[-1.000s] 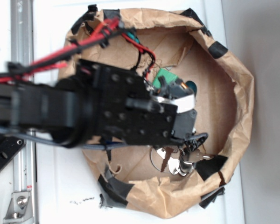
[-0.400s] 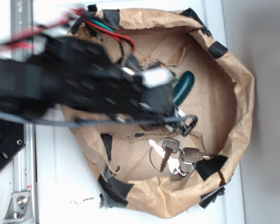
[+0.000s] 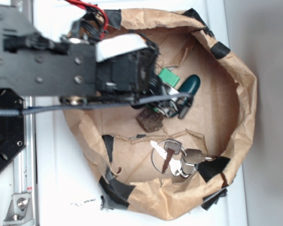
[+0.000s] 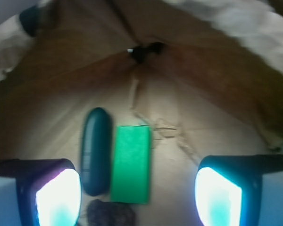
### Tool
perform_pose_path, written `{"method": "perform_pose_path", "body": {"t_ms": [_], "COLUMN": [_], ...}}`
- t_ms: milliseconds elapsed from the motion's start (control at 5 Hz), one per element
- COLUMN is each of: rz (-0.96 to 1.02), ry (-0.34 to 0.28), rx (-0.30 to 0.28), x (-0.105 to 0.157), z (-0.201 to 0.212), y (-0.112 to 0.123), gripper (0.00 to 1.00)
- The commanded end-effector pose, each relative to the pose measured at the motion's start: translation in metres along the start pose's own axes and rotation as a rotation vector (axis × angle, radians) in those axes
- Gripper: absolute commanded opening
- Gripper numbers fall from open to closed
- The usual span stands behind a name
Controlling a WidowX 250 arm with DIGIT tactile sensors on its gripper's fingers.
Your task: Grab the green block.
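The green block (image 4: pixel 130 164) lies flat on the brown paper floor, and in the wrist view its long axis runs straight away from the camera, roughly square to the line joining the two fingertips. That is the relation the grab turns on: the jaws would close across the block's short width, so no turn of the wrist looks needed. The block sits between the fingers but left of the midline, nearer the left pad than the right, with its near end about level with the pads.

Just beside it on the left, parallel and nearly touching, lies the dark teal capsule (image 4: pixel 95 150). A brown lumpy chunk (image 4: pixel 111 214) sits at the block's near left corner, close in front of the left pad.

The gripper (image 4: pixel 139 197) stands wide open and holds nothing. It looks to be above the floor, not yet down around the block.

Judged from this, a small shift left would centre the block, yet the left finger would then have to come down in the thin gap by the capsule, or take both.

In the exterior view the block (image 3: pixel 170 77) shows only partly beside the arm, inside the paper-lined basket (image 3: pixel 240 94), well apart from the keys (image 3: pixel 177 157).
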State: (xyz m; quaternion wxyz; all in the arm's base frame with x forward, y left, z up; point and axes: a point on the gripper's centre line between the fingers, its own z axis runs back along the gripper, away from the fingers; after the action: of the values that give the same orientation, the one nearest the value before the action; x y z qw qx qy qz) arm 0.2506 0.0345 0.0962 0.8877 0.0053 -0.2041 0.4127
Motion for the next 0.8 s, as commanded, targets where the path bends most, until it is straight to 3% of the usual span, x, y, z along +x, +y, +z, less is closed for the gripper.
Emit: {"method": "perform_pose_path", "body": {"t_ms": [0,200,600], "rz": [0.124,0.079,0.023], "ry": [-0.011,0.014,0.049], "rx": [0.143,0.150,0.088], "x": [0.008,0.006,0.010], "z": [-0.010,-0.029,-0.058], "y": [0.025,0.014,-0.018], "gripper": [1.00,1.00,1.00]}}
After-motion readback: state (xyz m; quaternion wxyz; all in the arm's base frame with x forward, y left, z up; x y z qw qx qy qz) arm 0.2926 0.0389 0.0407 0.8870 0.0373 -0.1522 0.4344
